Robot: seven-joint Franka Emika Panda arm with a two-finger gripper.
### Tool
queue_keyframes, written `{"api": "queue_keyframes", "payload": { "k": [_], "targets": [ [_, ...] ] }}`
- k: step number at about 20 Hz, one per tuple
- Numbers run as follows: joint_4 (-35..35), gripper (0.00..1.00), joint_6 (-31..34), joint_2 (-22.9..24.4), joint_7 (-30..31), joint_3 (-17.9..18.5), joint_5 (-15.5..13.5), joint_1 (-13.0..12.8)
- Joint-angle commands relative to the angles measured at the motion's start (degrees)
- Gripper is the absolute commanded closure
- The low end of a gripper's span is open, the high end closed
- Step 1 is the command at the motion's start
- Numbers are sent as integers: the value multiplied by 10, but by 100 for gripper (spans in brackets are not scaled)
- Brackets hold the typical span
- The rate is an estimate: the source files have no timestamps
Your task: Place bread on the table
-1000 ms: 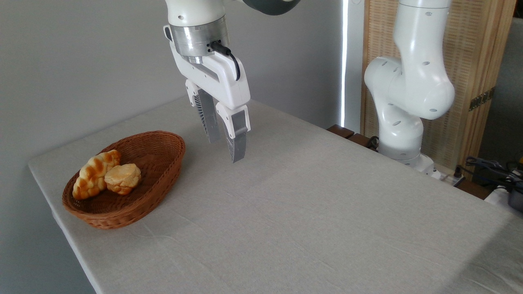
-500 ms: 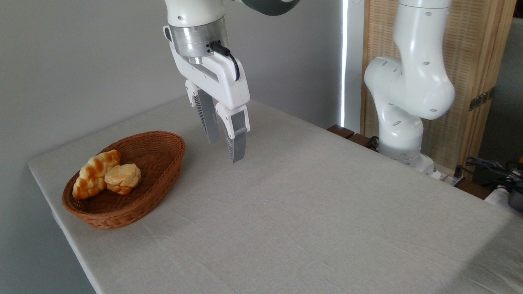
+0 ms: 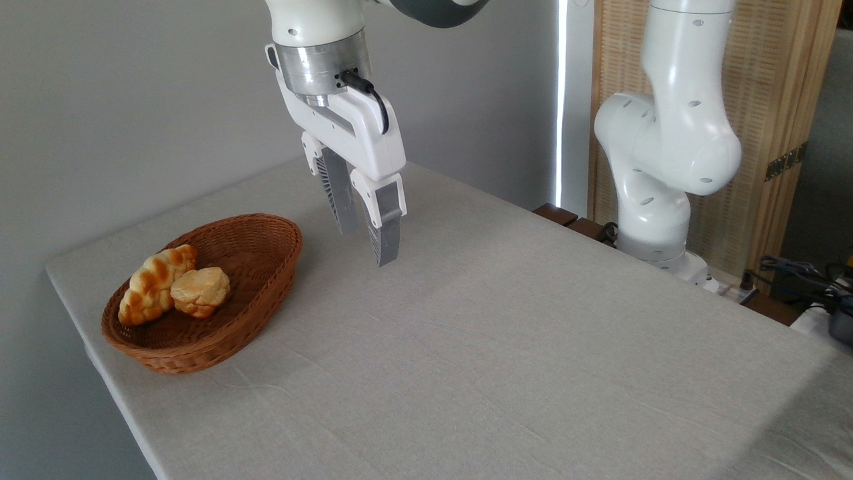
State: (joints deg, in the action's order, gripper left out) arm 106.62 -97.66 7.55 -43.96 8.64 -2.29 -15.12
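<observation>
The bread (image 3: 200,291), a small round lumpy bun with a pale golden top, lies inside a brown wicker basket (image 3: 263,248) at the left of the table (image 3: 506,347). It leans against a longer braided loaf (image 3: 154,283). My gripper (image 3: 368,243) hangs above the grey cloth, to the right of the basket and well apart from the bun. Its two ribbed fingers (image 3: 385,233) point down with a gap between them, open, holding nothing.
The arm's white base (image 3: 656,193) stands at the table's far right edge, with cables (image 3: 800,273) beyond it. A grey wall runs behind the table. The table's left edge passes close to the basket.
The gripper has not moved. The bun, loaf and basket have not moved.
</observation>
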Motion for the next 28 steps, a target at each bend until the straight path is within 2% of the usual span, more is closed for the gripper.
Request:
{"api": "queue_keyframes", "payload": {
  "k": [1,20,24,28],
  "targets": [
    [-8,0,7,-3,6,3,-4,-3],
    [-11,0,2,-5,11,-3,-5,-5],
    [-6,0,-15,-6,33,-10,-6,-15],
    [-6,0,-56,-11,90,-11,-11,-33]
  ]
}}
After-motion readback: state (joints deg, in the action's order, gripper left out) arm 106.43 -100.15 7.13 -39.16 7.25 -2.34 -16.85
